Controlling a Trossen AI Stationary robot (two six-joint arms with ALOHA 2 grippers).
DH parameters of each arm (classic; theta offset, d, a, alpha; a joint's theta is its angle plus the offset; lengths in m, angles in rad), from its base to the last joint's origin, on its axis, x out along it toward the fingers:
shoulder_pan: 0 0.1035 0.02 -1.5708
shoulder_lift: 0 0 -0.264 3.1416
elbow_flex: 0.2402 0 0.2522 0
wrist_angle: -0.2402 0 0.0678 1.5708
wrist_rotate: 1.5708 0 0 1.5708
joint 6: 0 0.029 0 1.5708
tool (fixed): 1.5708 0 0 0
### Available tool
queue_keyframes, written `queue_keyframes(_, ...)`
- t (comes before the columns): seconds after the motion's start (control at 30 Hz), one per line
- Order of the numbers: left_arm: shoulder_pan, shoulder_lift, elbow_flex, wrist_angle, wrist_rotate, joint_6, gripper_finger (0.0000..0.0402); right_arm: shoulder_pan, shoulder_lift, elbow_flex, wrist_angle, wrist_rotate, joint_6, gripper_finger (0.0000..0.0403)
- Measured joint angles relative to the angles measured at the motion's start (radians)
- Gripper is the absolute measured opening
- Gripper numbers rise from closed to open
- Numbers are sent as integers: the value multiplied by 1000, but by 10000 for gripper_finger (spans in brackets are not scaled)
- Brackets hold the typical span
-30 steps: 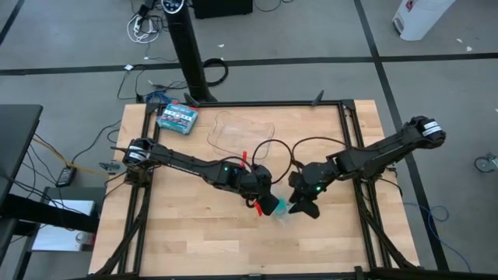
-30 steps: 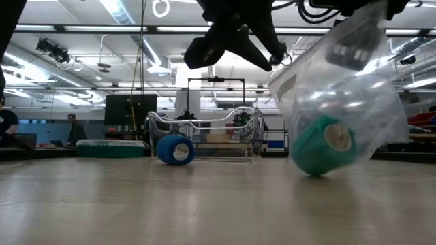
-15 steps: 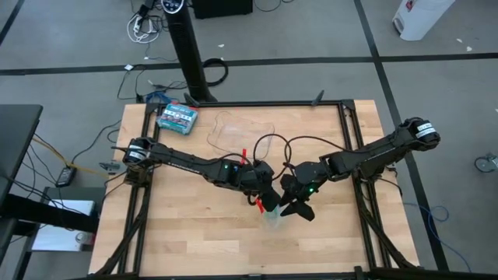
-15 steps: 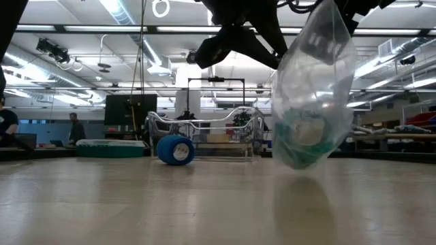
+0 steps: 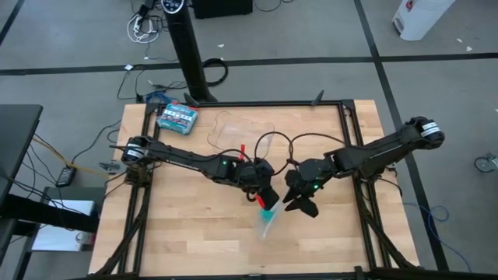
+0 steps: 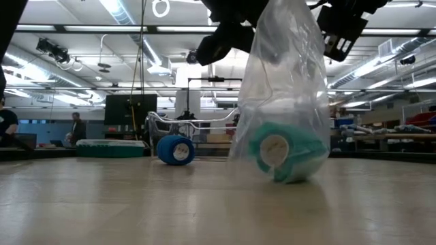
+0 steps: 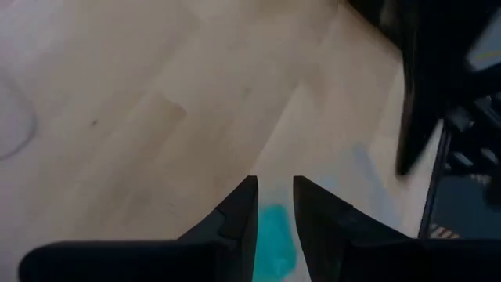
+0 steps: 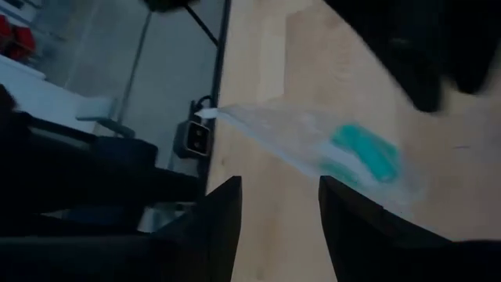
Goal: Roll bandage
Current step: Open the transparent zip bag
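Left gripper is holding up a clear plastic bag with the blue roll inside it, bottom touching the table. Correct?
Not quite: the roll inside the clear bag is teal-green, as the low view shows. The blue roll lies apart on the table. The left gripper does hold the bag.

Teal roll (image 6: 286,154) inside clear bag (image 6: 286,75); printed box (image 5: 177,117) near table corner.

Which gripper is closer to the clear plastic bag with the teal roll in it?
The left. The left gripper grips the top of the clear plastic bag, which hangs down with the teal roll inside. The right gripper sits just beside the bag, fingers apart, not touching it.
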Motion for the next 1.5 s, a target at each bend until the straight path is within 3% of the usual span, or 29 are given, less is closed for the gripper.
queue_keyframes(0.23, -11, -29, 14, 10, 99, -78, 89, 7, -61, 0, -115, 93, -298, 162)
queue_keyframes(0.4, -44, -33, 83, -53, 76, -63, 80, 15, -58, -1, -136, 124, -529, 162)
queue_keyframes(0.7, -94, -34, 140, -150, 16, -102, 59, 14, -47, 12, -97, 130, -686, 162)
queue_keyframes(1.0, -147, -34, 140, -186, -31, -178, 74, 45, 37, 13, -45, 92, -764, 158)
queue_keyframes(1.13, -163, -34, 140, -203, -35, -200, 78, 49, 107, 12, -20, 143, -784, 154)
queue_keyframes(1.27, -168, -34, 140, -226, -40, -210, 78, 49, 132, 12, 7, 151, -780, 117)
queue_keyframes(1.4, -178, -39, 140, -239, -72, -214, 78, 48, 124, 12, -11, 84, -739, 23)
queue_keyframes(1.5, -185, -58, 140, -241, -155, -216, 79, 44, 88, 12, -27, 72, -656, 8)
